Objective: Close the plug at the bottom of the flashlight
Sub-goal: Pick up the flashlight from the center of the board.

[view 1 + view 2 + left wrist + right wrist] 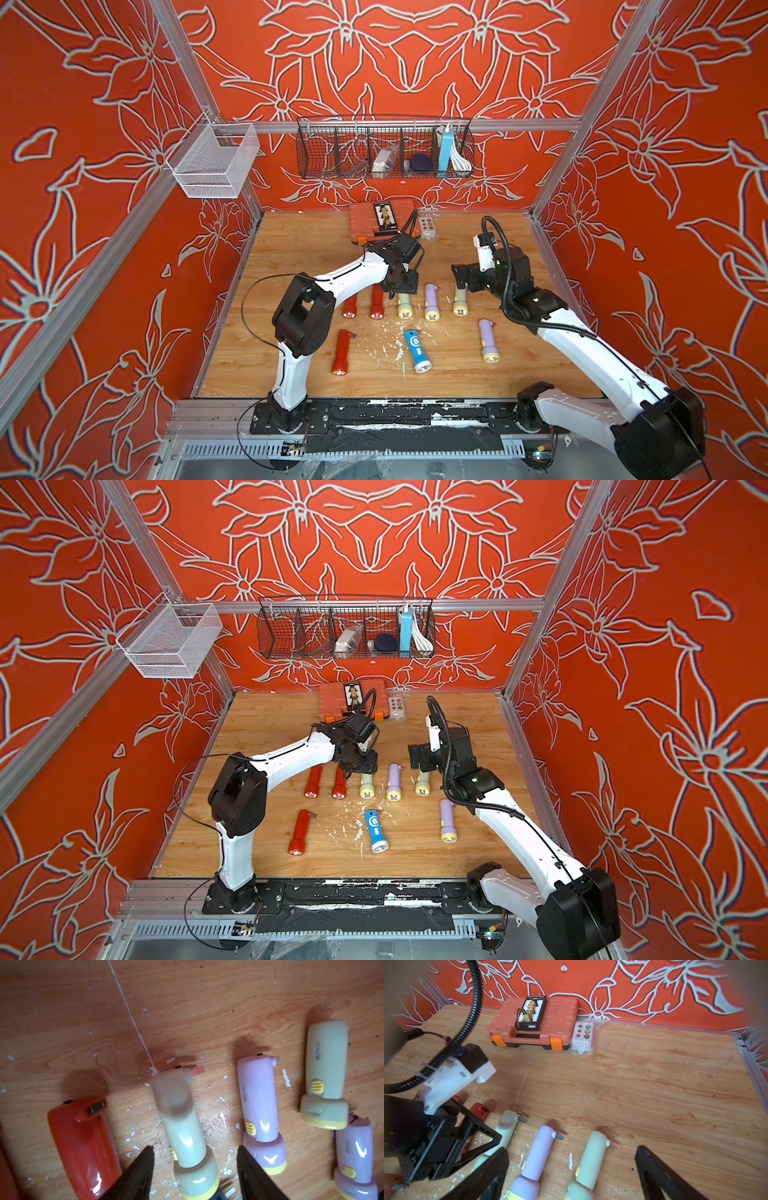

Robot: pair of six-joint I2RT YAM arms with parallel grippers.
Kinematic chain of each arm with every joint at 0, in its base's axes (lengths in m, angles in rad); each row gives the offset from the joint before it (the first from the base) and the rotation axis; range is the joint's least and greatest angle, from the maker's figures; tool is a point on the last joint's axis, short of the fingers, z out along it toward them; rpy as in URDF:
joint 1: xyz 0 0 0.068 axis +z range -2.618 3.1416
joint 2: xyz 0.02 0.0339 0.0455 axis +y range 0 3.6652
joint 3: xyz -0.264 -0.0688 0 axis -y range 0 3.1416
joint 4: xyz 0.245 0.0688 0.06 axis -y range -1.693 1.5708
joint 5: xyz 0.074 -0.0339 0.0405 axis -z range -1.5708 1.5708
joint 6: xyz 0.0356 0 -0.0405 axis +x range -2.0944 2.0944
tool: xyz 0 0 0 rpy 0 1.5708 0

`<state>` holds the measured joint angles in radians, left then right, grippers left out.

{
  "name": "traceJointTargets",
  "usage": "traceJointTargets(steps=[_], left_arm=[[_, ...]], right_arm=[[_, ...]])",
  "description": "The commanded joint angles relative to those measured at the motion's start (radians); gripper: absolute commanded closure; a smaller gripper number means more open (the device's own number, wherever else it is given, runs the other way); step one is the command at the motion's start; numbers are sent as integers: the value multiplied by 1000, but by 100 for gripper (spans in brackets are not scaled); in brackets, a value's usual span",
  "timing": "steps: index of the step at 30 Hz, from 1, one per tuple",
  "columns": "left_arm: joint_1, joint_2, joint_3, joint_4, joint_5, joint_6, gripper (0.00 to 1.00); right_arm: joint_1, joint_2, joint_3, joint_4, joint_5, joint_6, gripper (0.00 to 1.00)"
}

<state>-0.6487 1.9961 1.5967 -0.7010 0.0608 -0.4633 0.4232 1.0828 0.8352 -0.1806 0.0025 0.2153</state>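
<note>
Between left gripper (195,1146) jaws | cream flashlight (182,1126) lying flat | no contact

A wooden desk (311,249) is enclosed by red walls (415,62) printed with white flowers. An orange case (365,224) is laid flat at the far edge, and a black connector board (384,216) is placed on its lid. A white button box (428,226), wrapped in clear plastic, is set just beside the case on the right. White flecks (392,345) are scattered over the desk centre. A black wire basket (320,153) is hung on the rear rail; a blue box (445,149) and a white cable (457,160) are stored in its right end compartment. A white mesh basket (212,162) is hung at the left.
</note>
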Motion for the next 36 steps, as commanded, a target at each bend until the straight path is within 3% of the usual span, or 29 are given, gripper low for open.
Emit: traceJointTargets(steps=[1,10,23,30,36], left_arm=[[-11,39,41,-52,-28,21,36],[-20,76,22,-68,-81,34,36],[-22,155,34,-49,-58,25,41],[-23,171,31,-39,-47,24,50],[-23,171,32,-18,-39,25,68]], right_arm=[[-8,-18,-14,4,21,1,2],[-11,-26,-17,8,20,2,2],[-15,-46,-21,6,27,-1,2],[-17,-43,-23,6,30,-1,2],[-19,-44,-25,6,33,2,2]])
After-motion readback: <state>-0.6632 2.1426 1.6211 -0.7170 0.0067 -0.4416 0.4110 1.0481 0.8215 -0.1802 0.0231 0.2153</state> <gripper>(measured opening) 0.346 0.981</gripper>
